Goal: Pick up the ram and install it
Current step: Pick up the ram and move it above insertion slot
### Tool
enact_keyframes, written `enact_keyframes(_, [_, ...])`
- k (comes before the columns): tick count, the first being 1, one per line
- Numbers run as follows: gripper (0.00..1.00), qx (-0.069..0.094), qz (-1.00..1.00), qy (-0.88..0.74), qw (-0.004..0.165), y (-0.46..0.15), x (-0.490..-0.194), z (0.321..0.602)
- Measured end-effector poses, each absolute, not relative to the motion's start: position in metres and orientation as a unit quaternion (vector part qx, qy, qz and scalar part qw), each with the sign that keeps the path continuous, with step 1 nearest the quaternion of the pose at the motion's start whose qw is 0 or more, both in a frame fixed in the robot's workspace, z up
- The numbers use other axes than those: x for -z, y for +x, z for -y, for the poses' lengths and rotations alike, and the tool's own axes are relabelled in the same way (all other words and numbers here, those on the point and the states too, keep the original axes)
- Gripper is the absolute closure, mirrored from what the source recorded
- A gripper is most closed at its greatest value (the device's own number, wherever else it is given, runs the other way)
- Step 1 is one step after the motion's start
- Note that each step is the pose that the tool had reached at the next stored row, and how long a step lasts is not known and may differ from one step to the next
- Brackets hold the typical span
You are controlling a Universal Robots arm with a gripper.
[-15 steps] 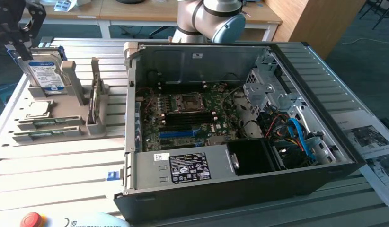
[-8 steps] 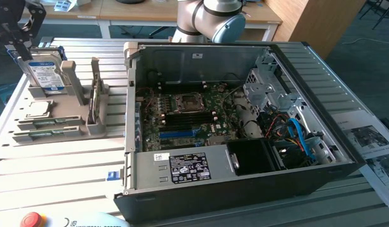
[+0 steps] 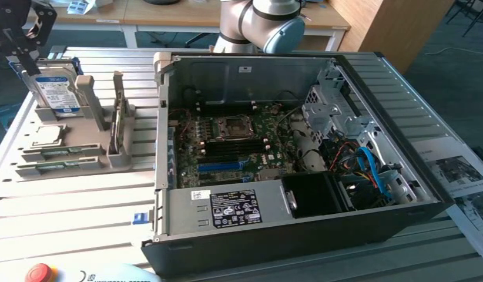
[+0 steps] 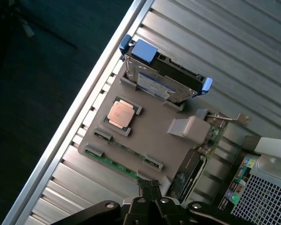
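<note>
end effector [image 4: 150, 185] closed, empty, partly cut off | ram [image 4: 116, 162] half-hidden in holder [image 4: 154, 129]

**You are looking past your closed hand [image 4: 149, 185] onto the grey parts tray [image 4: 154, 136].**
The tray is resting on the slatted metal desk [image 4: 225, 33]. The ram [image 4: 114, 163], a thin green stick, is standing on its long edge in a slot along the tray's outer edge, and the hand's pinched-together fingertips are showing over one end of it. A square processor chip [image 4: 120, 114] is sitting in its recess nearby, the hard drive [image 4: 154, 77] is standing on edge beyond it, and a corner of the computer case [image 4: 267, 187] is showing beside the tray.
</note>
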State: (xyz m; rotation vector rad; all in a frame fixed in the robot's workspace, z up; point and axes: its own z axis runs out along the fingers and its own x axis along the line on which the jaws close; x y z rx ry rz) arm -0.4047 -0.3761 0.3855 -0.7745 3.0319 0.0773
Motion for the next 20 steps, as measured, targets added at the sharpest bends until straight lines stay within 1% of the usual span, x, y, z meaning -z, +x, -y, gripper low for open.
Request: enact_keyframes(20, [0.89,-0.025,-0.947,-0.32,0.004,-0.4047,-0.3855,0.3762])
